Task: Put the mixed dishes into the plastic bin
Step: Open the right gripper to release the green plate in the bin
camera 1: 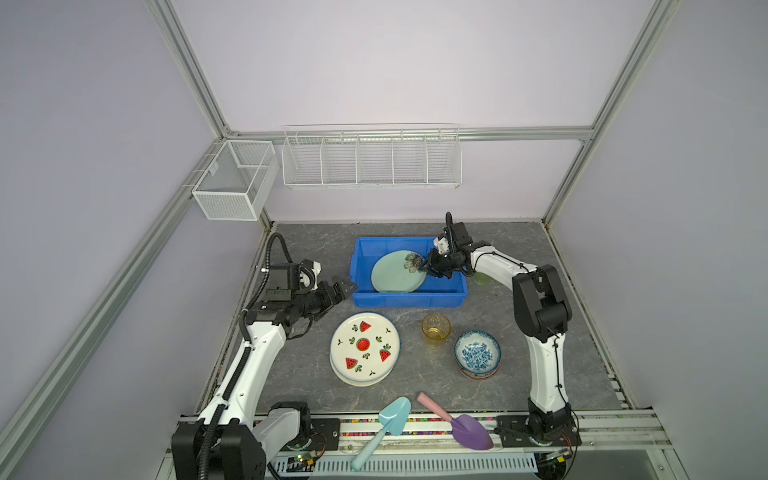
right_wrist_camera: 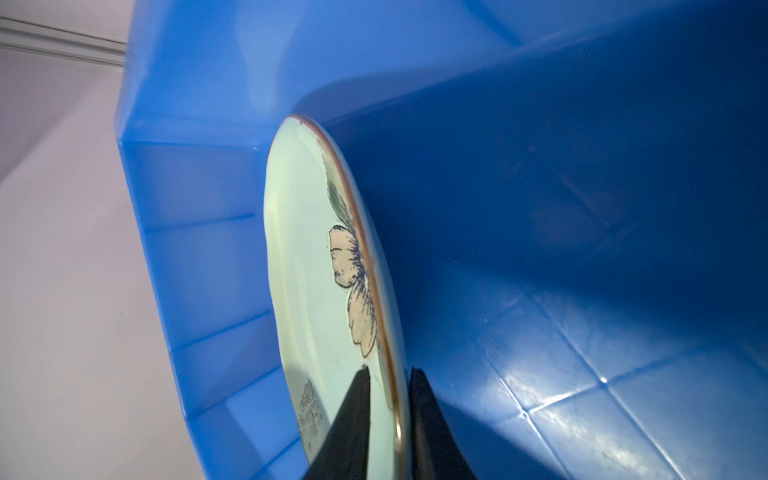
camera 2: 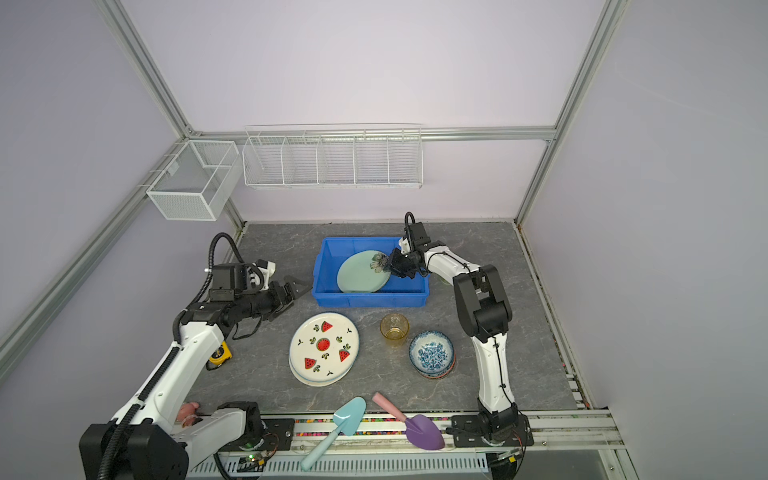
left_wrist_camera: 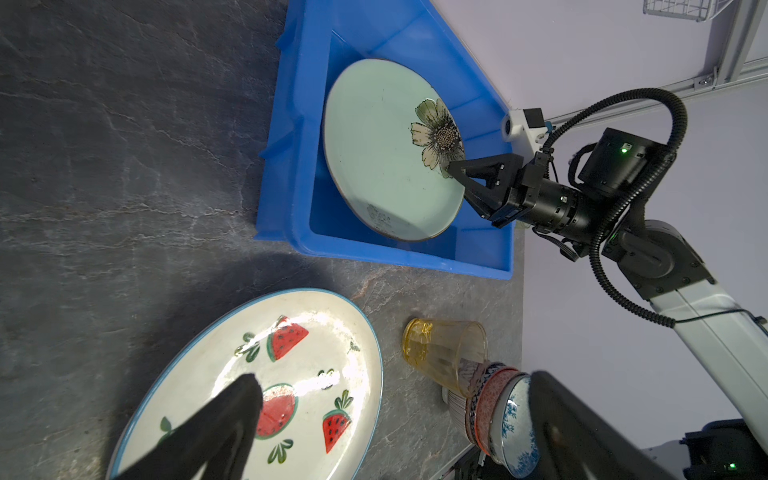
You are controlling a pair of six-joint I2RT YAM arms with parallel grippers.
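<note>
I am pinching the pale green plate [camera 1: 392, 274] by its rim with the right claw [camera 1: 424, 266]. One finger is lying on the flowered face and the other is sitting under the edge, as the right wrist view shows. The plate is already inside the blue bin [camera 1: 407, 297], tilted, with its far edge down on the bin floor and the claw side raised. I am taking it by the rim because, as I judge it, a flat plate offers nothing else to grab. The tilt lets the low edge land first, so I am lowering the plate rather than dropping it.

The left claw [camera 1: 345, 289] is spread wide and holding nothing. It is hovering over the desk [camera 1: 415, 374] just beside the bin's left wall. I am parking it there to leave the bin free for the right arm, and it is near the watermelon plate [camera 1: 365, 345], which looks like its likely next pick.

That plate is resting on another plate in front of the bin. The amber tumbler [camera 1: 436, 328] and the blue-white bowl [camera 1: 478, 353], which tops a small stack of bowls, are waiting outside too. A green tumbler [camera 1: 482, 277] is standing beside the bin's right wall, partly hidden by the right arm.

I am reckoning this is early in the job, with one dish in and the rest to follow. I want this plate to end up flat so the others can stack on it.
</note>
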